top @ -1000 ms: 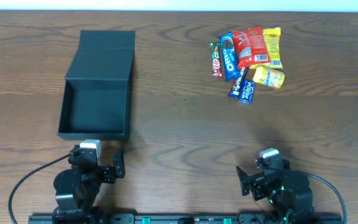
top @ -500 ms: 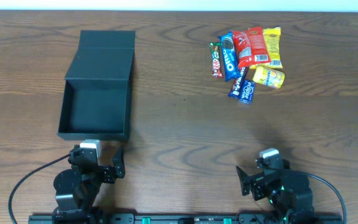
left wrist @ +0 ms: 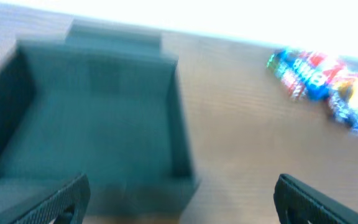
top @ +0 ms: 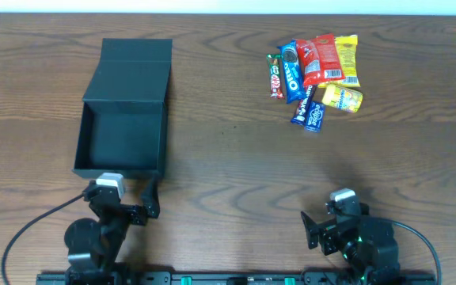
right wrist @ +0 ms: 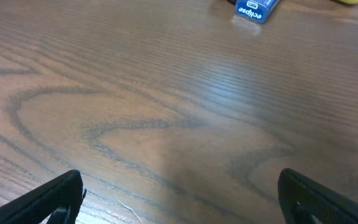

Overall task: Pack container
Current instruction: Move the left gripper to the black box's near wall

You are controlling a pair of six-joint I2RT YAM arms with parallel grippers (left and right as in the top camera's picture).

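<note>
The matte black container (top: 122, 139) lies open at the left of the table, its flap lid laid back on the far side; its inside is bare. It also fills the left wrist view (left wrist: 86, 118), blurred. My left gripper (top: 125, 207) is open and empty just in front of the container's near wall. My right gripper (top: 327, 229) is open and empty at the front right, over bare wood. A heap of snack packets (top: 315, 67) lies at the far right, apart from both grippers.
The packets include a red bag (top: 321, 57), a yellow pack (top: 343, 97), a blue Oreo pack (top: 292, 73) and a blue Eclipse pack (right wrist: 253, 9). The wooden table (top: 236, 158) runs between container and packets.
My left arm has shifted a little towards the container, and its view is blurred by motion. The right arm has not moved.
</note>
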